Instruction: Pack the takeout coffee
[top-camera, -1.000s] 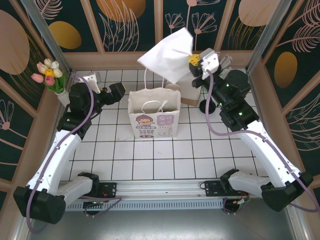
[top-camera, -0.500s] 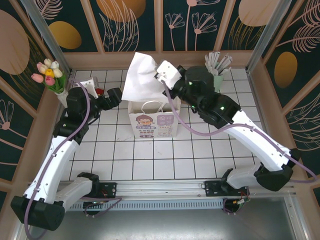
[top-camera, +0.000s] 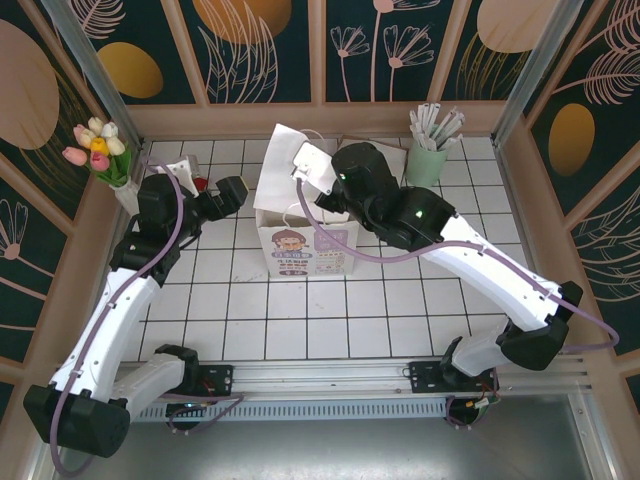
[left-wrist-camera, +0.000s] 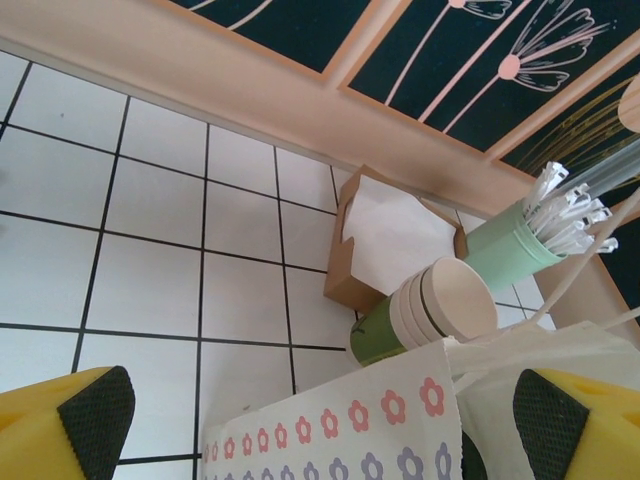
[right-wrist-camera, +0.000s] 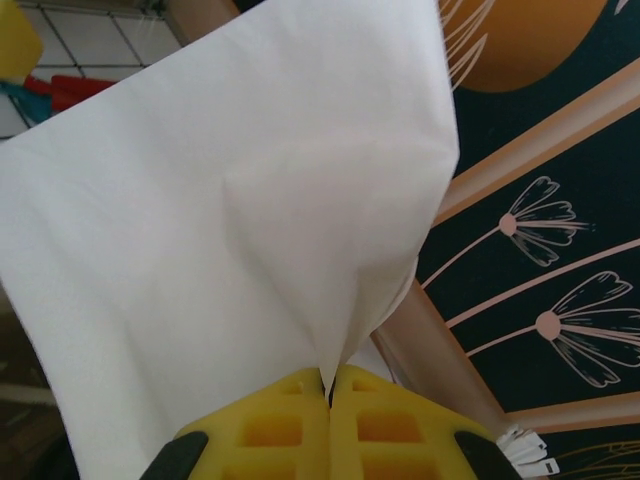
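Two states to report. For the right end effector (right-wrist-camera: 330, 385): pinches a white napkin (right-wrist-camera: 230, 210) with fingers pressed together, above the far rim of the white paper bag (top-camera: 305, 245). For the left end effector (left-wrist-camera: 320, 415): gapes wide, holds nothing, hangs just left of the bag. For the takeout coffee (left-wrist-camera: 385, 335): stands inside the bag.

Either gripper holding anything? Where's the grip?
Right gripper pinches a white napkin by one corner. Left gripper is open, holding nothing.
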